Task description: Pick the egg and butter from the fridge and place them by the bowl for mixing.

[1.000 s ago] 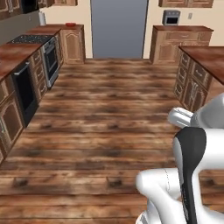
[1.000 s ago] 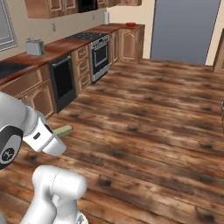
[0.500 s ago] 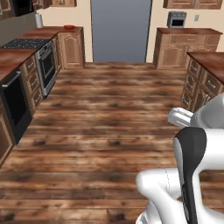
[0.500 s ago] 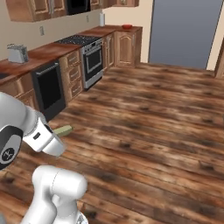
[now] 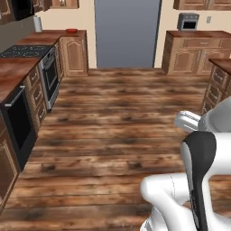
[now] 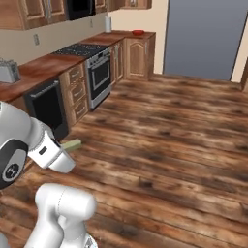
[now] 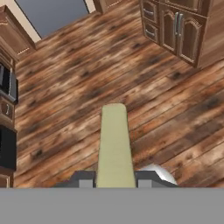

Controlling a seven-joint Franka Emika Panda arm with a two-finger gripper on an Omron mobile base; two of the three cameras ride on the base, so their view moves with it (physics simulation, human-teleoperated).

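My gripper (image 7: 115, 181) is shut on the butter (image 7: 114, 144), a pale yellow stick that runs forward from between the dark fingertips (image 7: 83, 179) over the wooden floor. From the right base view the butter (image 6: 72, 144) pokes out of the gripper (image 6: 64, 148) at the lower left, above the floor. The small red bowl (image 5: 71, 30) sits on the far end of the left counter, also the bowl (image 6: 138, 32) seen from the right side. The egg and the fridge are out of view.
A row of wooden cabinets with a stove (image 5: 27, 51) and a dark oven (image 6: 99, 75) lines the left side. More cabinets (image 5: 191, 56) stand at the right. A tall plain grey panel (image 5: 127, 34) fills the back wall. Open wooden floor (image 5: 122, 122) lies ahead.
The whole picture has shifted, so the base has moved: the left counter and the bowl have come further into view. The butter stays in the shut gripper.
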